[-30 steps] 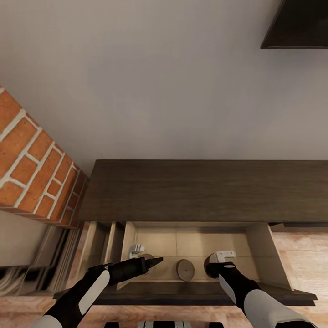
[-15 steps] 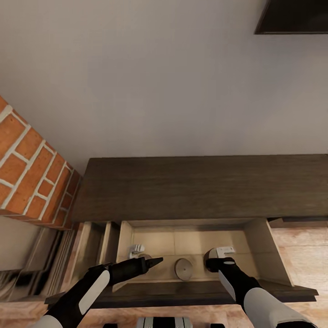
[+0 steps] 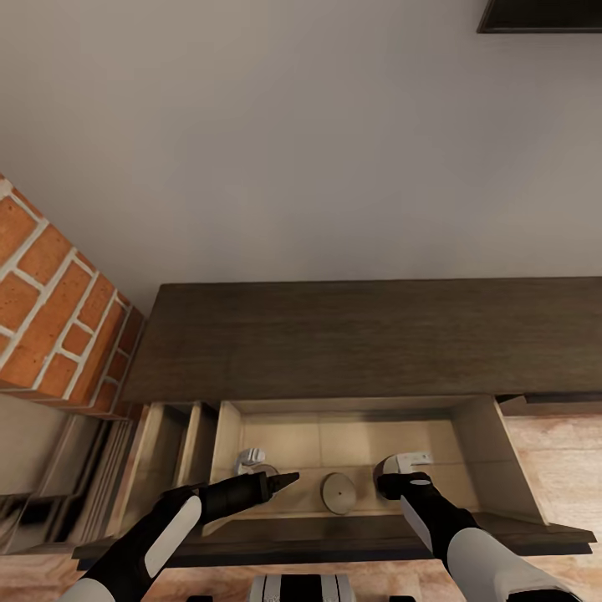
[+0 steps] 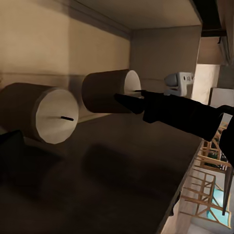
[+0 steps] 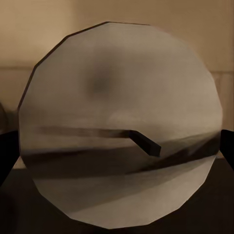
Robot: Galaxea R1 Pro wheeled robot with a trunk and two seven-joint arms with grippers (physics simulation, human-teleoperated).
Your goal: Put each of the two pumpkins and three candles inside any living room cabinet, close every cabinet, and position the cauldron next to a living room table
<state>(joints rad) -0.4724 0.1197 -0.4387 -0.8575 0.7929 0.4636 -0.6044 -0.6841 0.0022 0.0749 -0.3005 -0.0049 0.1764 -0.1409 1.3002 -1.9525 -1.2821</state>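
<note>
Right end effector (image 3: 393, 485) hides candle; grip unclear.

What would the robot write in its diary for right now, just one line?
drawer: open | middle candle: inside | right gripper: candle at its tips | left gripper: beside another candle

Head view steeply down into open cabinet (image 3: 368, 343) drawer, both wrist views close inside it

open drawer (image 3: 477, 443) floor bare behind the candles (image 3: 339, 493) — dark front panel (image 3: 334, 535) blocks low entry.
</note>
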